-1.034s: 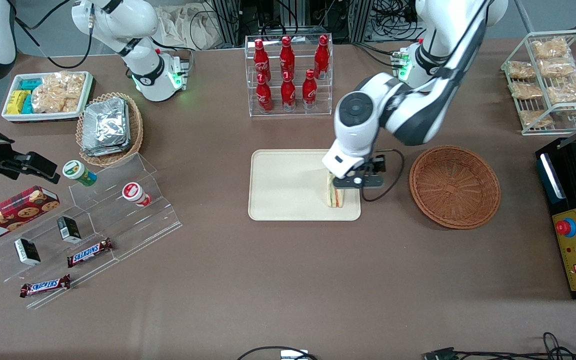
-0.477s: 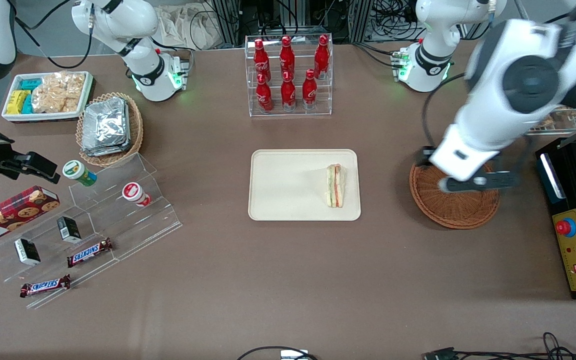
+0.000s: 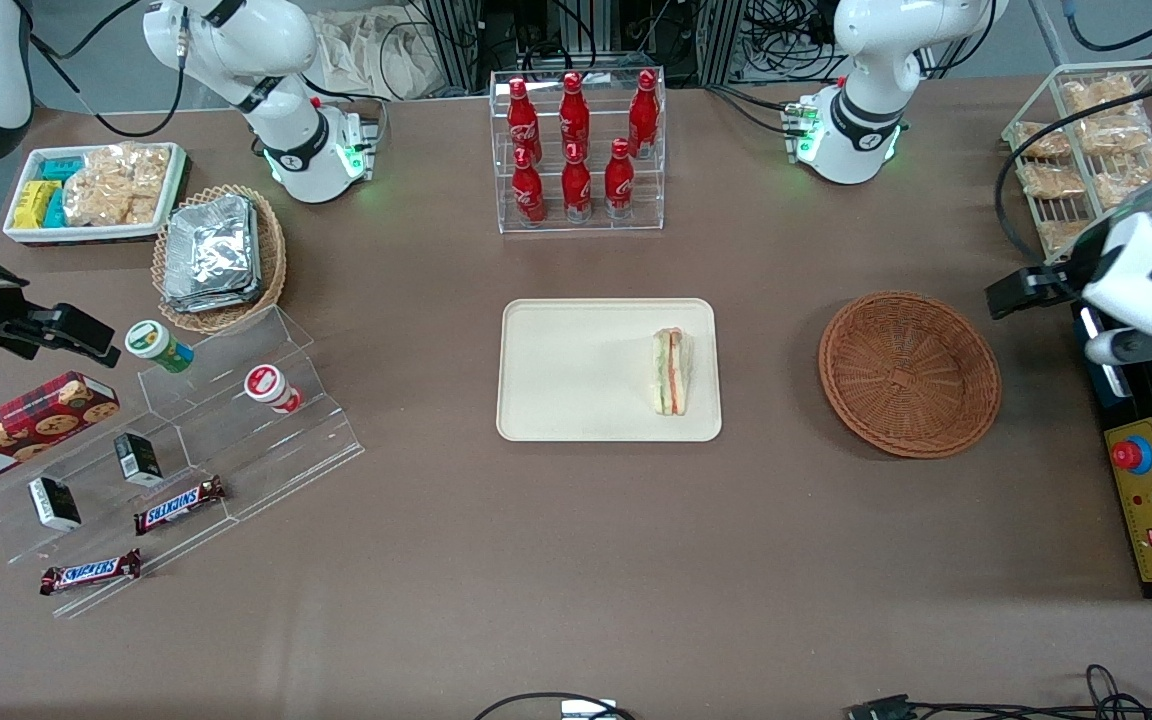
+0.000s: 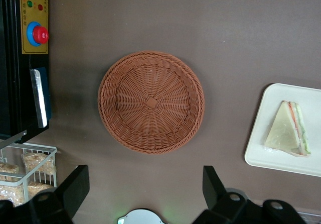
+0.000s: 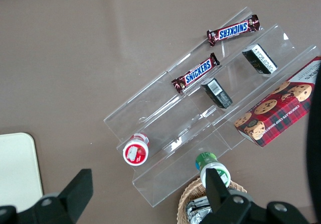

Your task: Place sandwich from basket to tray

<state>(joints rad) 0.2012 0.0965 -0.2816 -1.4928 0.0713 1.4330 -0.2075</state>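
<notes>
Sandwich (image 3: 672, 372) resting on its edge on tray (image 3: 576, 370), mid-frame. Wicker basket (image 3: 909, 373) vacant. Tool (image 4: 143, 186) released, raised at front view's right edge, fingers (image 4: 75, 186) spread.

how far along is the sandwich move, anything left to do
Done: the sandwich lies on the tray, near the edge toward the basket, which holds nothing. In hand: nothing; the gripper is open with nothing between its fingers, raised above the table, with the basket in sight below it. Left: nothing of the move itself appears to remain, judging from where things lie.
</notes>
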